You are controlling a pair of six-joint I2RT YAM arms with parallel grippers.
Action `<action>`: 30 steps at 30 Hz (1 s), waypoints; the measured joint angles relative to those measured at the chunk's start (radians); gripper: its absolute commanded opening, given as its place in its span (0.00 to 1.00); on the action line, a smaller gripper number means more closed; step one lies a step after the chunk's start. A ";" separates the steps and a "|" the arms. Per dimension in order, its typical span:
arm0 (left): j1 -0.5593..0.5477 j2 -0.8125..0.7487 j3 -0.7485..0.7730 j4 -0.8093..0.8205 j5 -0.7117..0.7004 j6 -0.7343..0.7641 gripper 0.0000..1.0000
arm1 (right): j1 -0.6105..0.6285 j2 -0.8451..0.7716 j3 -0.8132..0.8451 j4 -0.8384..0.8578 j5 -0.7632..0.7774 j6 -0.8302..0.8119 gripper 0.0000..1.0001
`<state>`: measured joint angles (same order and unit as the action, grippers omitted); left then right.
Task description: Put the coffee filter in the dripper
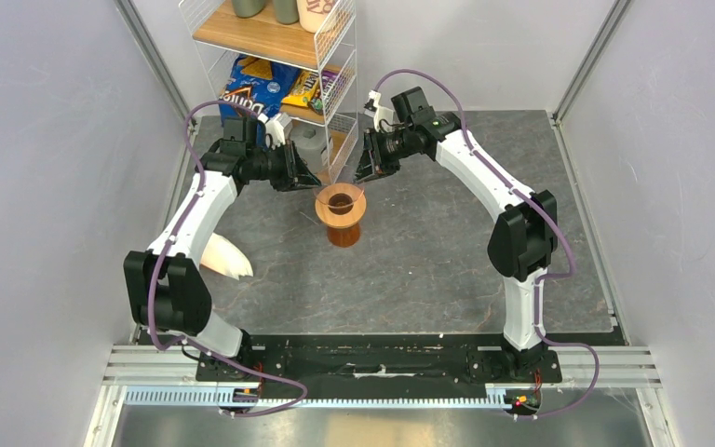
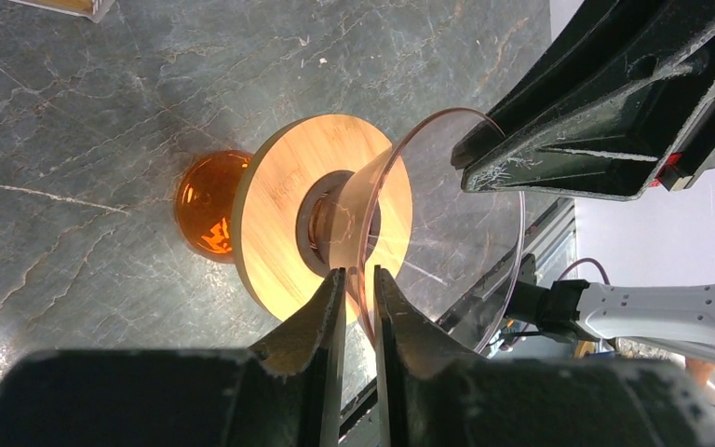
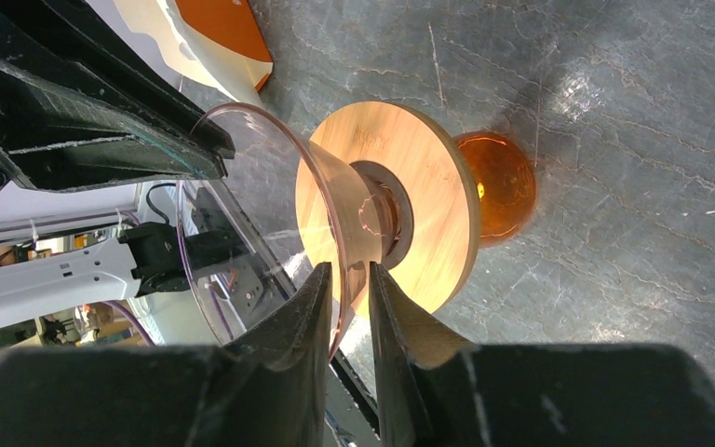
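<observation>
No coffee filter sits in the dripper (image 1: 340, 207): the cone is bare with its dark hole showing, and I can't pick out a single sheet anywhere. The only paper in view is the cream pile of filters (image 1: 226, 257) near the left edge of the bench. The dripper stands upright mid-bench toward the far edge, just in front of the wire shelf (image 1: 279, 56). The left pincer (image 2: 359, 284) is nearly shut and the right pincer (image 3: 350, 279) still part open around its thin clear rim, on opposite sides. This looks like steadying before the fetch. Best to ease the left one straight off the rim so the tall cone doesn't tip while the right one braces it, then peel just one sheet off the pile.
</observation>
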<state>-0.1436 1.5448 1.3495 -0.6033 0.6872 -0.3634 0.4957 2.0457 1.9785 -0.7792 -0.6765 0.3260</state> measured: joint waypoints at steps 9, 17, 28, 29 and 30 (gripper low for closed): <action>-0.004 0.000 0.000 0.000 -0.006 0.002 0.17 | 0.000 0.002 0.001 0.001 -0.004 -0.001 0.29; -0.018 0.000 0.000 0.009 -0.032 0.018 0.16 | 0.000 0.002 -0.004 0.020 0.005 -0.012 0.27; -0.031 -0.002 0.000 0.021 -0.041 0.021 0.15 | -0.001 -0.021 -0.057 0.072 0.012 -0.012 0.21; -0.032 -0.003 0.000 0.022 -0.043 0.021 0.15 | -0.001 -0.024 -0.062 0.077 0.014 -0.012 0.21; -0.033 -0.003 0.000 0.023 -0.045 0.021 0.15 | -0.001 -0.026 -0.067 0.083 0.015 -0.012 0.21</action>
<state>-0.1764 1.5417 1.3491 -0.5808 0.6426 -0.3420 0.4946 2.0197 1.9118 -0.6964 -0.6613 0.3138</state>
